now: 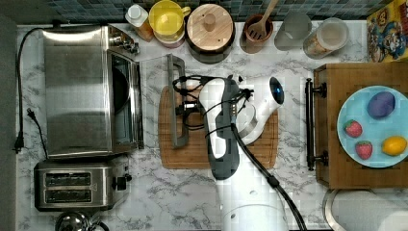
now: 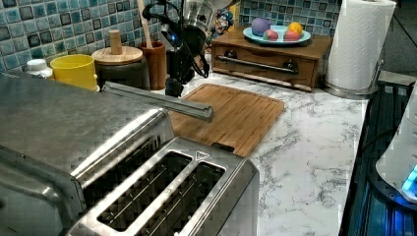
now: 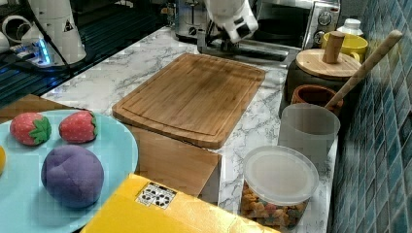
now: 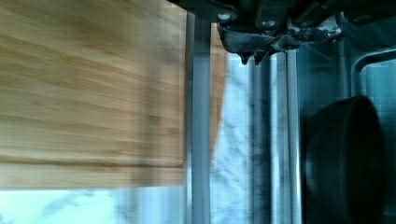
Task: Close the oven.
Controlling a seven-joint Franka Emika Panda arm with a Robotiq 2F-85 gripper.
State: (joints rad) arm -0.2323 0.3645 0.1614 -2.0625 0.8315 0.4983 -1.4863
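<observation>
Open marble counter [image 1: 173, 192] beside cutting board [image 1: 192, 154]

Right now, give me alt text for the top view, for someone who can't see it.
A toaster oven stands with its glass door dropped open, the bar handle out over a wooden cutting board on a marble counter. The white robot arm reaches over the board toward that handle. A two-slot toaster sits beside the oven.

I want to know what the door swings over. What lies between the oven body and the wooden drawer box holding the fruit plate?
In the top view, the oven has its open door's bar handle over the bamboo cutting board; then bare marble up to the drawer box.
</observation>
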